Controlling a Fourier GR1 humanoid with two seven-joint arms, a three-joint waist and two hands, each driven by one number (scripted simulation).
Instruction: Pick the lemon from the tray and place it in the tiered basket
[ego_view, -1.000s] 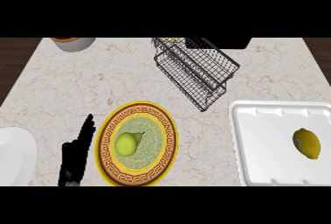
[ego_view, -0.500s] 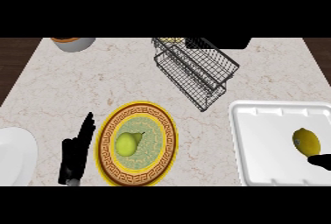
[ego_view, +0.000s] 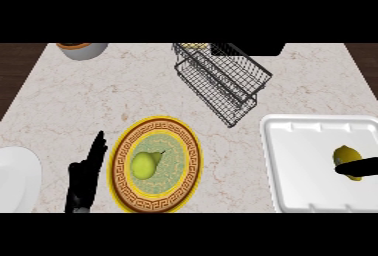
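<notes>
Lemon (ego_view: 345, 156), in tray (ego_view: 303, 165), right of frame: likely light, firm, smooth-skinned; best grasped round its middle. Right hand (ego_view: 359, 167) touching it, fingers' state indeterminable.

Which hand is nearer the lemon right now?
Right. The right hand overlaps the lemon on the tray; the left hand rests open far across the counter, beside the plate.

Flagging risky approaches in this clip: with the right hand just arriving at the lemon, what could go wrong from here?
1. Only fingertips of the right hand show, at the lemon; being round, it might roll across the white tray.
2. The tiered basket lies far across the counter, so the carry is long.
3. The pear on the patterned plate looks similar.
</notes>
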